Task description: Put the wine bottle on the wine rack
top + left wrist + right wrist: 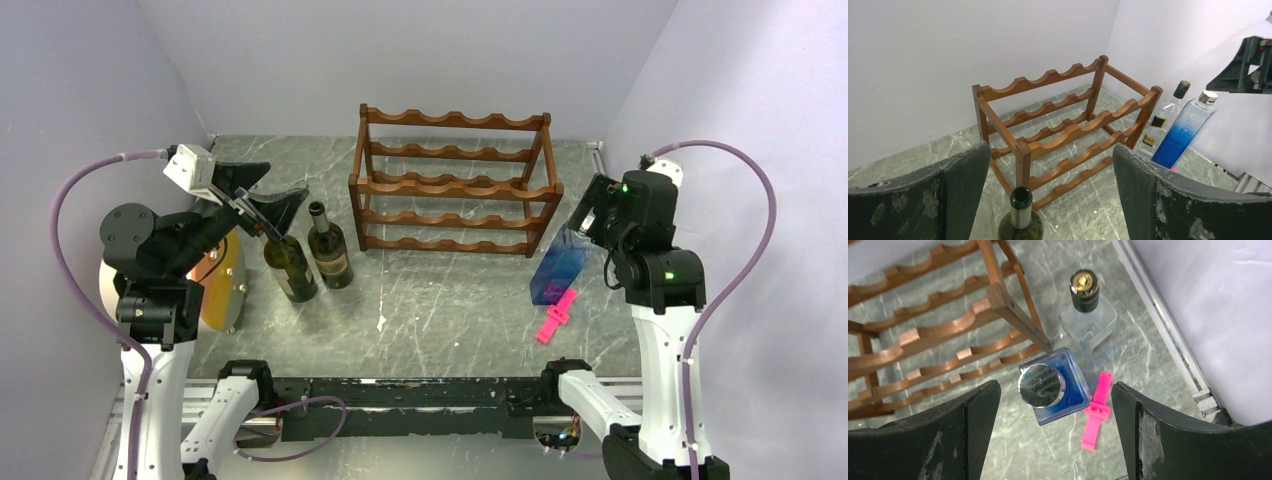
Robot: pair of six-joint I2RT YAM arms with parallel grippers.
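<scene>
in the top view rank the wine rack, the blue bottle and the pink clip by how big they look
1. wine rack, by far the largest
2. blue bottle, clearly smaller
3. pink clip, the smallest, thin and lying flat on the table

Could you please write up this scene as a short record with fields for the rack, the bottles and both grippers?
wine rack: upright at the back, no bottles in it
wine bottle: upright, left of the rack
second wine bottle: upright beside it
blue bottle: upright, right of the rack
clear bottle: upright next to the blue one
pink tool: flat on the table
left gripper: open, over the wine bottle's neck
right gripper: open, above the blue bottle's cap
</scene>
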